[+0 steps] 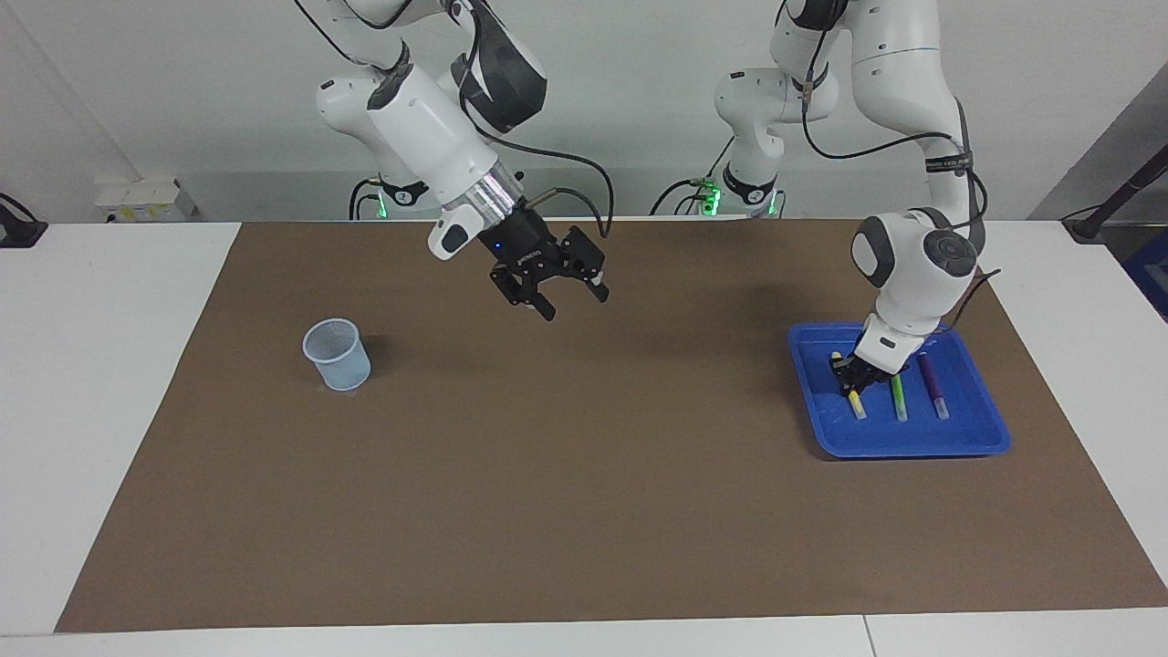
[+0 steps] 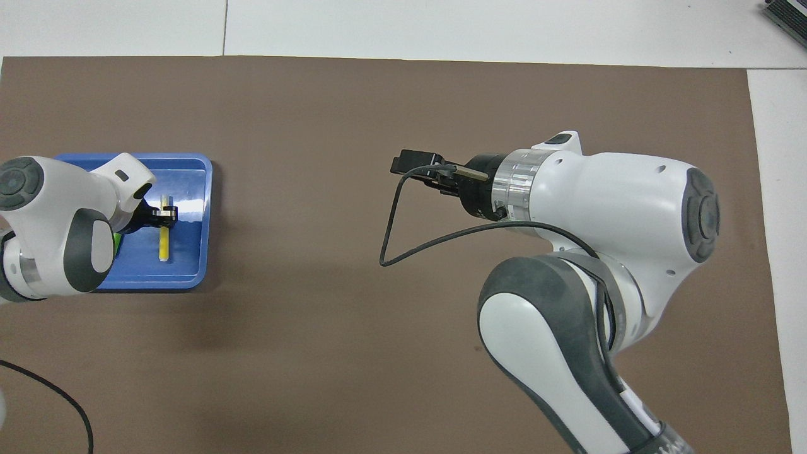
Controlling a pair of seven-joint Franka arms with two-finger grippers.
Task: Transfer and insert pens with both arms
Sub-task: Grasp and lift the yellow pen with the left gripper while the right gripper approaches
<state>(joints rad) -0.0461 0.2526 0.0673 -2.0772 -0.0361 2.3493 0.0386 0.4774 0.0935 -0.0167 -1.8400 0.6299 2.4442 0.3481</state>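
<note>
The left arm point(image 1: 912, 255) bends down steeply from its base, its wrist pointing almost straight at the desk, and the left gripper point(image 1: 852, 375) sits low with its fingers point(image 2: 165, 213) pinched together. The right arm point(image 1: 429, 137) reaches out over the middle of the desk with its wrist tilted downward at a slant. The right gripper point(image 1: 568, 303) hangs in the air, fingers spread wide apart and holding nothing.
</note>
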